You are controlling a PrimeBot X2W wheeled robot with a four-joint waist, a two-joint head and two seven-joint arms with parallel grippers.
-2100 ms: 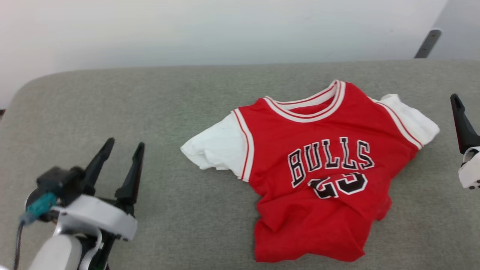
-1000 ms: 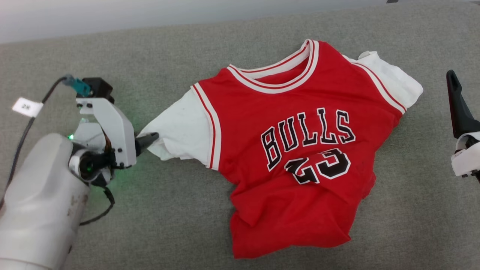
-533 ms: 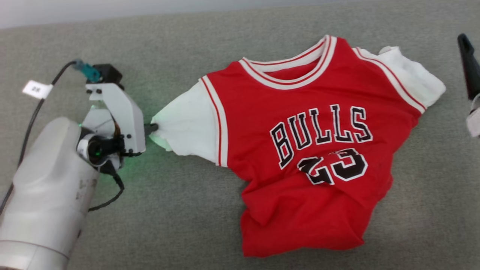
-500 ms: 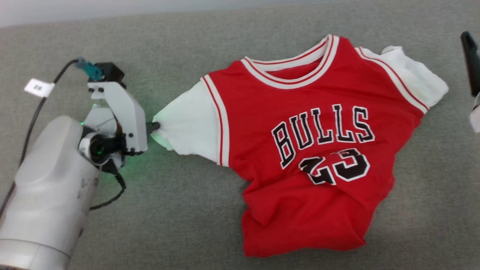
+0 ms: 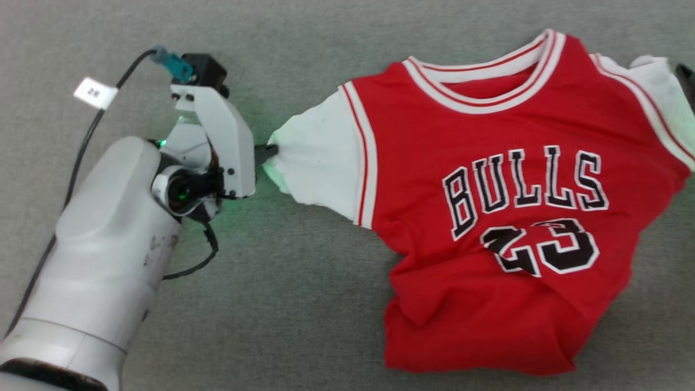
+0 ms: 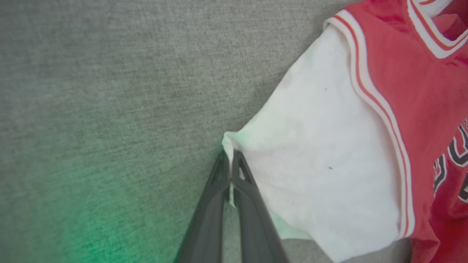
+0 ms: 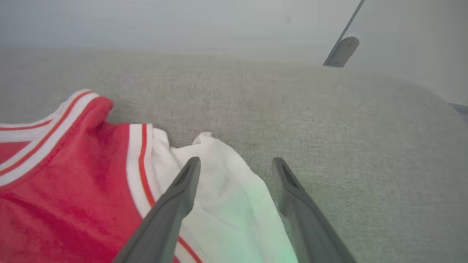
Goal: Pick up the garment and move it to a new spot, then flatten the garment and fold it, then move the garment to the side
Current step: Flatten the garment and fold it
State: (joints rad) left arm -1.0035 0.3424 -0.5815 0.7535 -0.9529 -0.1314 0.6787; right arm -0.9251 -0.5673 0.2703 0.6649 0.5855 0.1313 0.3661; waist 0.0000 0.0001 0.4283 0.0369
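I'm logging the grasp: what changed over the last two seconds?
The left gripper, open and apart before, reached the garment and shut on the tip of its white sleeve. The right gripper stayed open; the garment still lies crumpled on the grey cushion.

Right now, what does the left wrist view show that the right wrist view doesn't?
Left wrist, not right wrist: the left gripper, jaws shut on the tip of one white sleeve of the garment, plus part of the black lettering.
Right wrist, not left wrist: the right gripper, jaws open over the other white sleeve, and beyond it a pale wall with a grey bracket.
Shared: the garment's red body, striped trim, grey fabric surface, green glow.
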